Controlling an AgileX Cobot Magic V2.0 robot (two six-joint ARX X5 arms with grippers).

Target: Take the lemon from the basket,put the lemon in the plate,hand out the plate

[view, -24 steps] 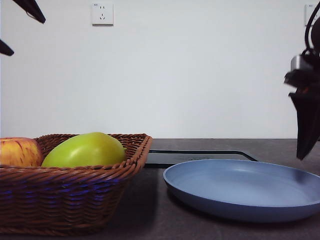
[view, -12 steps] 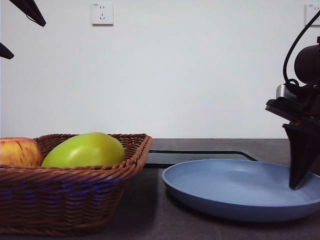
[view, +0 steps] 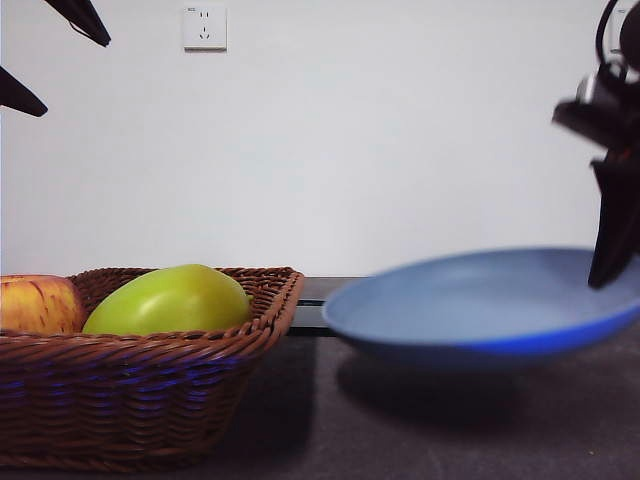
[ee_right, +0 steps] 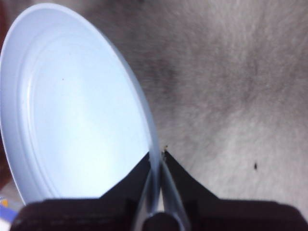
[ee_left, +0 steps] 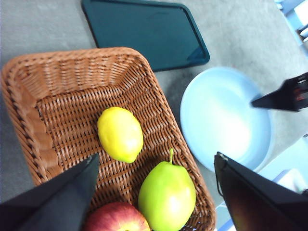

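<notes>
The yellow lemon (ee_left: 120, 134) lies in the brown wicker basket (ee_left: 57, 77), apart from the other fruit; the front view hides it behind the basket (view: 130, 390) wall. My left gripper (ee_left: 157, 156) hangs open high above the basket, holding nothing, and shows as black tips (view: 60, 65) at the top left. The light blue plate (view: 480, 300) is off the table, slightly tilted and blurred. My right gripper (ee_right: 157, 156) is shut on the rim of the plate (ee_right: 72, 106) at its right side (view: 612, 270). The plate (ee_left: 221, 120) is empty.
A large green pear (ee_left: 167, 195) and a red-yellow apple (ee_left: 118, 219) lie in the basket's near end, also in the front view as pear (view: 170, 300) and apple (view: 38, 305). A flat black tray (ee_left: 144, 31) lies on the table behind the basket and plate.
The right gripper came down onto the plate's right rim, shut on it, and has lifted the plate off the table. The left gripper shifted slightly.
</notes>
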